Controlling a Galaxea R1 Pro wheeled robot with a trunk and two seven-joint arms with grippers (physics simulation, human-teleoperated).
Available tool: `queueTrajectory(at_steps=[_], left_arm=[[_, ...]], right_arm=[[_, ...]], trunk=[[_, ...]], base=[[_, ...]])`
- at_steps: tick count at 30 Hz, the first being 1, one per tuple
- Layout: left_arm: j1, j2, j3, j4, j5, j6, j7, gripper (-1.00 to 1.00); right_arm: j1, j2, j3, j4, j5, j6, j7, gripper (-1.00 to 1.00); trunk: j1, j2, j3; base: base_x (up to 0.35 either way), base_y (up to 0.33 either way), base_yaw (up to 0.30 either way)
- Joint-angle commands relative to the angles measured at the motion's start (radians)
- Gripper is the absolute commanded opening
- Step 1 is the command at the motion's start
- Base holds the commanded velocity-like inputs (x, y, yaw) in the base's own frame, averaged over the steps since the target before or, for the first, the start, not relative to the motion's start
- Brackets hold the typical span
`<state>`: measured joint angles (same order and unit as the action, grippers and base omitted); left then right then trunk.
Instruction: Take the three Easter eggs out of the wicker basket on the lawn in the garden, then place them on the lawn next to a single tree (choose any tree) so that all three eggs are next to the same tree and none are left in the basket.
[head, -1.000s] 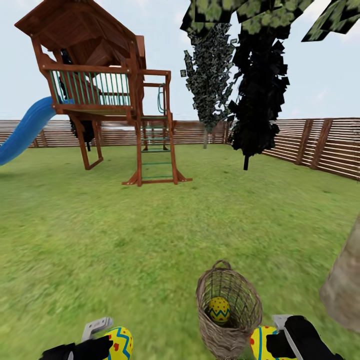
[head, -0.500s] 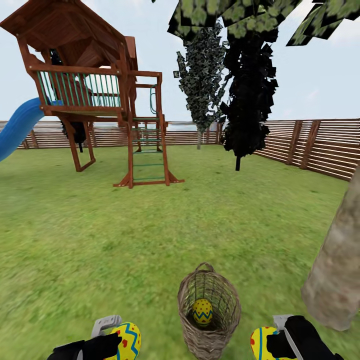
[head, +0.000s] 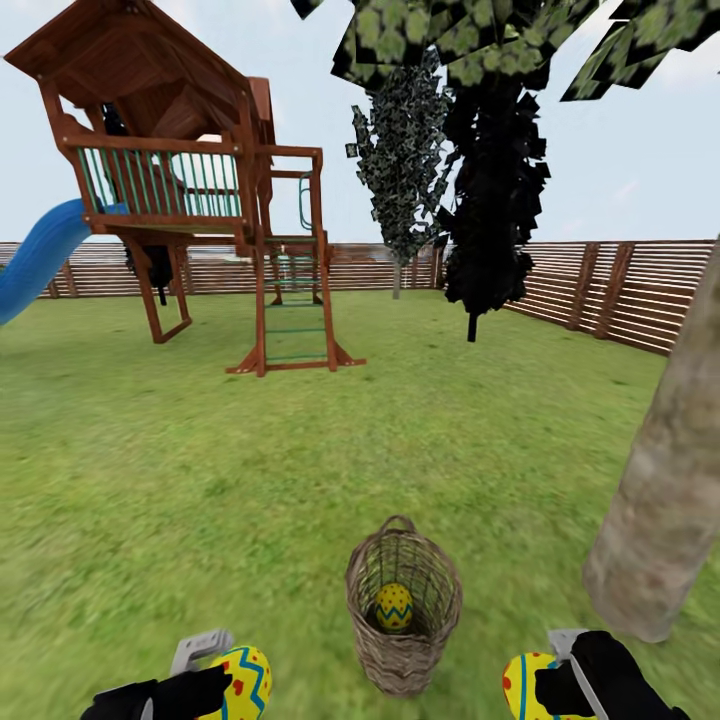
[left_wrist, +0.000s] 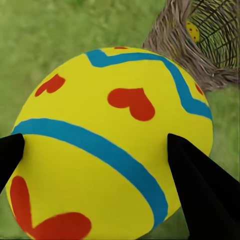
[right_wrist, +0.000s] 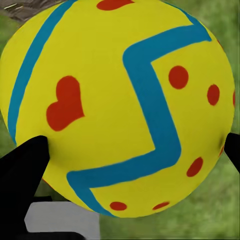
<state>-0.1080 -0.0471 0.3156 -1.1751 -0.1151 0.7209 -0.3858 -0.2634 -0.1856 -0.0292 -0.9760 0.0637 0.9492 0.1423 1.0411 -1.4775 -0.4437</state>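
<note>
The wicker basket stands on the lawn low in the head view, with one yellow Easter egg inside it. My left gripper is shut on a second Easter egg to the basket's left. That egg looms large in the left wrist view, with the basket beyond it. My right gripper is shut on a third Easter egg to the basket's right, seen close in the right wrist view. A thick grey-brown tree trunk rises just right of the basket.
A wooden playhouse with a blue slide stands far left. Dark narrow trees stand at the back by the slatted fence. Open grass stretches between the basket and the playhouse.
The head view has shifted: the trunk now shows more fully at the right and the basket sits further left and higher. Both grippers still hold their eggs.
</note>
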Motion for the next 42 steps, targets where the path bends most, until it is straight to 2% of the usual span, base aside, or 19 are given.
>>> queueTrajectory(at_steps=[1, 6, 14, 35, 42], left_arm=[[-0.001, -0.001, 0.003, -0.001, -0.011, 0.003, -0.010, -1.00], [-0.001, -0.002, 0.003, -0.002, -0.011, 0.003, -0.009, -1.00], [-0.001, -0.004, 0.014, -0.007, -0.009, 0.000, -0.006, -1.00], [-0.001, -0.003, 0.011, -0.009, -0.009, -0.002, -0.007, -1.00], [-0.001, -0.009, 0.002, -0.008, -0.011, -0.009, -0.007, -1.00]], right_arm=[[0.000, 0.000, -0.002, -0.001, 0.007, 0.004, 0.008, -1.00], [0.000, 0.000, -0.003, -0.001, 0.007, 0.005, 0.008, -1.00], [0.000, 0.000, -0.001, -0.001, 0.007, 0.003, 0.008, -1.00], [0.000, -0.001, -0.003, -0.001, 0.008, 0.005, 0.008, -1.00], [0.000, 0.000, -0.003, -0.001, 0.008, 0.005, 0.008, -1.00]], trunk=[[-0.005, 0.007, 0.002], [-0.024, 0.042, 0.018], [-0.054, 0.098, 0.043], [-0.135, 0.245, 0.109], [-0.135, 0.245, 0.109]], base=[[-0.341, 0.000, 0.000], [-0.329, -0.042, 0.000], [-0.033, -0.049, 0.000], [0.000, -0.294, 0.000], [0.000, -0.301, 0.000]])
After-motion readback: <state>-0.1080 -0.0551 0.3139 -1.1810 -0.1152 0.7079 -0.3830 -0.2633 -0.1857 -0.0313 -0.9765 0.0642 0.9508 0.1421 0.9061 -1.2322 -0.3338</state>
